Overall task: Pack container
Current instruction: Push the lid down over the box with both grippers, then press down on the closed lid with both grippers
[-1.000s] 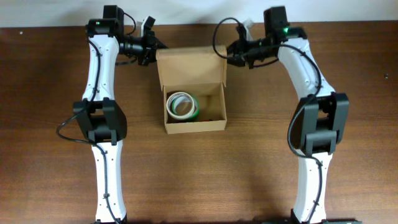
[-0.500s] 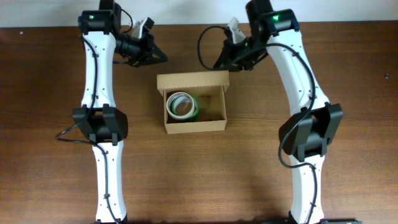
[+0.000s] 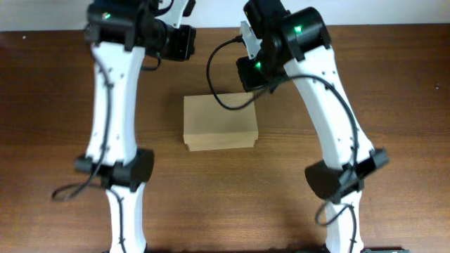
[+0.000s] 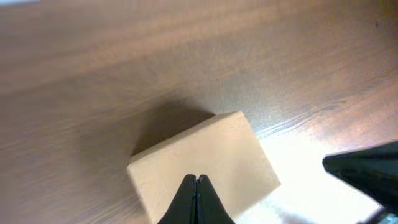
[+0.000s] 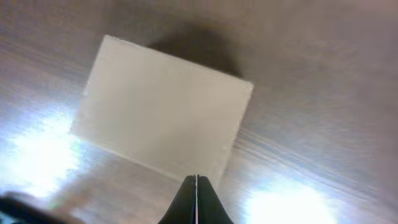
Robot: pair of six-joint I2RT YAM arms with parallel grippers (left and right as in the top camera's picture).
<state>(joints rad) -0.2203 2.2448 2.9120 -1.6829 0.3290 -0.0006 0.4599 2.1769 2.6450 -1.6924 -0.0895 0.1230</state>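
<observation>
Container point(image 3: 220, 122) sits mid-desk point(image 3: 394, 105) between the arms, closed flat on top with contents hidden, and left gripper point(image 4: 196, 182) and right gripper point(image 5: 196, 180) hover above it, jaws closed and empty; looks packed, probably just arm retreat left.

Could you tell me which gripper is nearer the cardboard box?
Right. The right gripper hangs by the box's far right corner; the left gripper is farther back, beyond its far left corner.

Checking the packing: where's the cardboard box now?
Overhead view: the closed cardboard box sits on the table, midway between the left arm and right arm.
</observation>
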